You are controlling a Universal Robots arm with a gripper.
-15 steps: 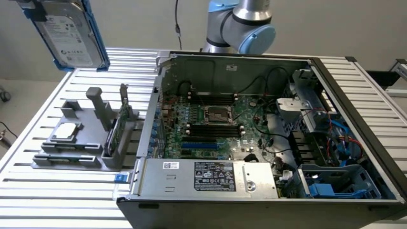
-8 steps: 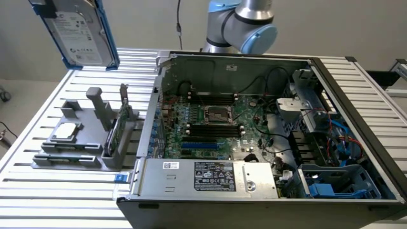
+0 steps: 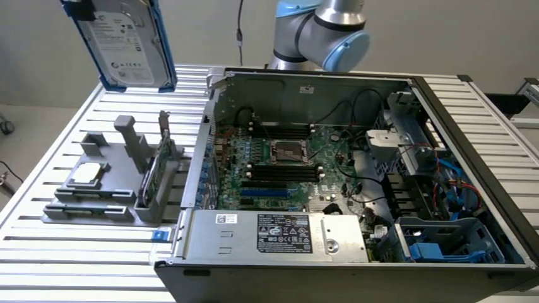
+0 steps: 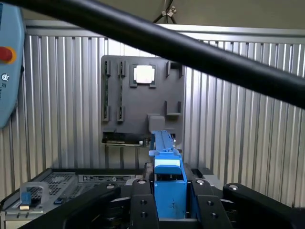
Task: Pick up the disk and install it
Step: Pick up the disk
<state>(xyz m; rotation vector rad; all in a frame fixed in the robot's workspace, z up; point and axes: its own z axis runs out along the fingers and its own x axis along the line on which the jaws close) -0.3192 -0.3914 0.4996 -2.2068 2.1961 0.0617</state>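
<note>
The disk (image 3: 128, 45), a silver-grey drive with a white label in a blue carrier frame, hangs upright in the air above the table's far corner at the exterior view's left. My gripper (image 3: 82, 9) grips it at its top edge. In the wrist view the disk (image 4: 168, 183) appears edge-on as a blue strip, with my gripper (image 4: 170, 206) shut on it and a black finger (image 4: 143, 206) pressed against each side. The disk is well clear of the open computer case (image 3: 337, 177).
A grey fixture (image 3: 101, 196) on the slatted table holds a small silver chip (image 3: 88, 173) and an upright circuit card (image 3: 158, 169). A blue drive cage (image 3: 446, 241) sits in the case's near corner. A black cable (image 4: 200, 50) crosses the wrist view.
</note>
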